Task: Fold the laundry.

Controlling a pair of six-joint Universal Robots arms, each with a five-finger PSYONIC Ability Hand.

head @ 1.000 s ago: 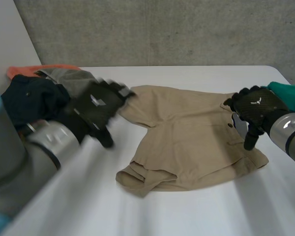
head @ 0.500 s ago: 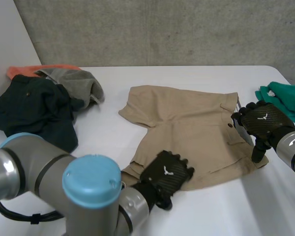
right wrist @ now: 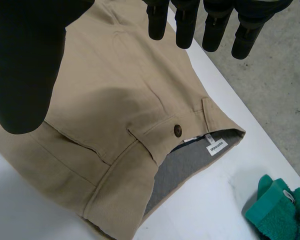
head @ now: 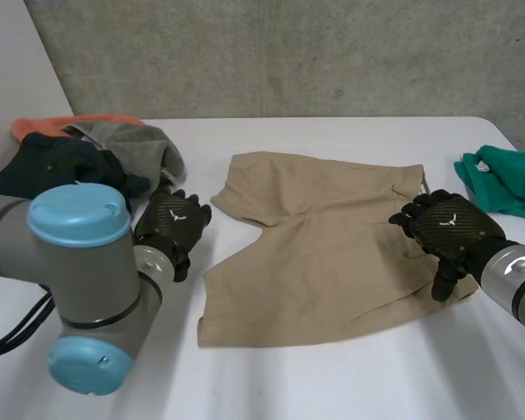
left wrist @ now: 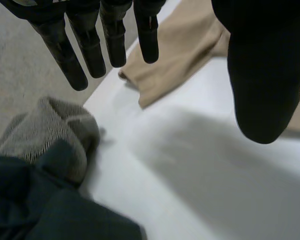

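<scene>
Tan shorts lie spread flat in the middle of the white table, waistband toward the right. My left hand hovers just left of the shorts' near leg, fingers straight and holding nothing. Beyond its fingertips lies the far leg's hem. My right hand is over the waistband end of the shorts, open with straight fingers above the buttoned front. The waistband's grey lining and label show beside it.
A pile of laundry sits at the table's left: a dark navy garment, a grey one and an orange one. A green cloth lies at the right edge. The near part of the table is bare.
The left hand swept from the pile down to the shorts' crumpled near leg, then back left. That leg now lies flat and spread. The right hand shifted slightly toward the middle.
</scene>
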